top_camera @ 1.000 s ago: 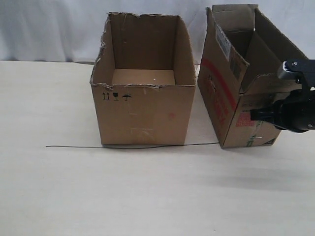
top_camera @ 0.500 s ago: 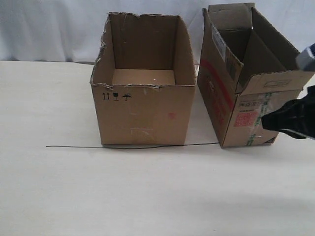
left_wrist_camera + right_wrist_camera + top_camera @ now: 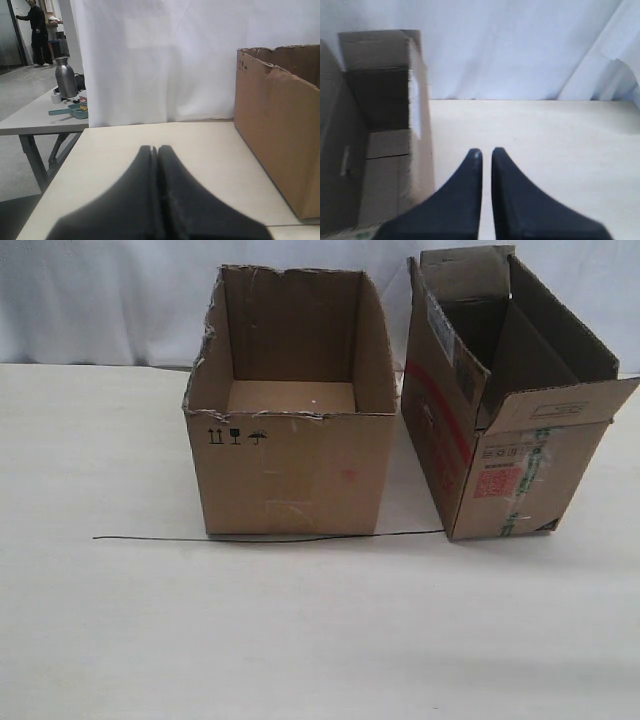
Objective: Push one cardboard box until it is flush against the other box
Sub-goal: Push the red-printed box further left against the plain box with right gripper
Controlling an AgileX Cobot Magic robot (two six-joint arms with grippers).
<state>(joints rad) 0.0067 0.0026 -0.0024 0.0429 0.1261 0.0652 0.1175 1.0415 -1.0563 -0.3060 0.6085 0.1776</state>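
The cardboard box (image 3: pixel 520 475), tall with raised flaps, a red label and green-printed tape, stands at the right of the table. The other box (image 3: pixel 290 470), wider with a torn rim and black symbols, stands to its left. Their upper edges nearly meet, while a wedge of table shows between their bases. Neither gripper appears in the exterior view. My left gripper (image 3: pixel 156 148) is shut and low over the table, with the other box (image 3: pixel 280 125) off to one side. My right gripper (image 3: pixel 486 151) is shut to a thin slit and holds nothing, beside the cardboard box (image 3: pixel 380 150).
A thin black wire (image 3: pixel 250 538) lies on the table along the front of the wider box. A white curtain (image 3: pixel 100 300) hangs behind the table. The left wrist view shows a neighbouring table with a metal flask (image 3: pixel 66 76) and a person far off.
My right arm has drawn back to the right, away from the flapped box's front, and left the exterior view. The flapped box has shifted slightly left.
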